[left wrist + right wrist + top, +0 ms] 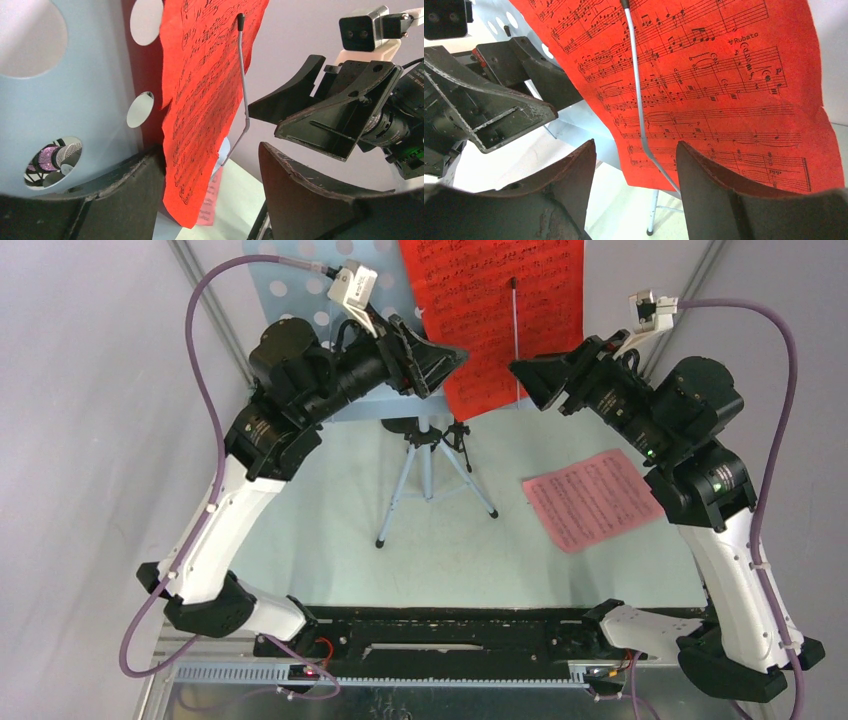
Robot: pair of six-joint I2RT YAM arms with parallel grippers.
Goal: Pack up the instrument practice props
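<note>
Music desk atop tripod, 12 o'clock on table. Mounted score sheet on desk front, overhanging 3 o'clock edge; retaining wire across it. Loose score sheet flat on table, 3 o'clock from tripod.

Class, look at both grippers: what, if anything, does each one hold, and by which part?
Nothing is held. The left gripper and the right gripper both stand open at the lower edge of the red sheet, not closed on it.

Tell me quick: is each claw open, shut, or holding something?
Left claw: open, holding nothing, close to the red score sheet.
Right claw: open, holding nothing.
</note>
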